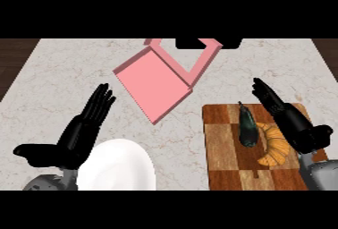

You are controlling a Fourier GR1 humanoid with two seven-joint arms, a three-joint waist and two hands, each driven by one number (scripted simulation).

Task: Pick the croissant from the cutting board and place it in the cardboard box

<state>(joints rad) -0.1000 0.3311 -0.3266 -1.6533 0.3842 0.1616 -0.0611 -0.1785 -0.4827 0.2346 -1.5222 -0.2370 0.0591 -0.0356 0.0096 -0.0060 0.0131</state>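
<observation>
Head view: I look steeply down on a pale marble tabletop (59, 103).
Nearest me: a white rounded object (117, 165) sits at the lower edge, beside my left forearm.
Left hand (82, 129): open, fingers straight and pointing away, holding nothing.
Right hand (290, 120): open too, fingers straight, over the right side of the cutting board (224, 165).
Croissant (274, 145): I see it lying on the board, just beside my right hand and partly hidden by it.
Dark vegetable (249, 127): it lies on the board left of the croissant, touching it.
Farthest: a pink cardboard box (155, 85), open, flap toward me.
</observation>
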